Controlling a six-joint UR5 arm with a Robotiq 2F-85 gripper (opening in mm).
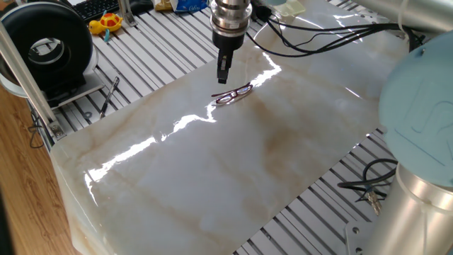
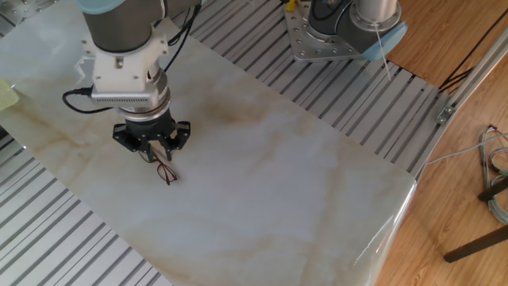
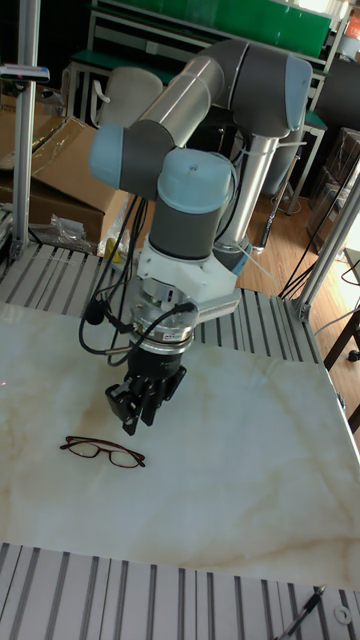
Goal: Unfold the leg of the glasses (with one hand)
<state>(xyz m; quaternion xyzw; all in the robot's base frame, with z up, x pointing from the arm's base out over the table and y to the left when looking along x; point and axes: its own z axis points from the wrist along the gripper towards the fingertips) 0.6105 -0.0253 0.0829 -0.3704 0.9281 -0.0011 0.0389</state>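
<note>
The glasses point(image 1: 233, 93) are thin, dark reddish-brown and wire-rimmed. They lie flat on the marble slab point(image 1: 212, 170), and also show in the other fixed view point(image 2: 164, 171) and the tall view point(image 3: 102, 452). Their slim legs lie close along the frame; I cannot tell how far either is folded. My gripper point(image 1: 223, 75), the hand, hangs just above and behind them, pointing down, its black fingers close together with nothing between them. In the other fixed view the gripper point(image 2: 155, 149) partly covers the glasses' far end. The tall view puts the gripper point(image 3: 133, 425) up and right of them.
A black pen-like tool point(image 1: 110, 95) lies on the slatted table left of the slab. A black round device point(image 1: 46, 44) and a yellow toy point(image 1: 107, 23) stand at the far left. Loose cables point(image 1: 374, 185) lie by the robot base point(image 2: 341, 28).
</note>
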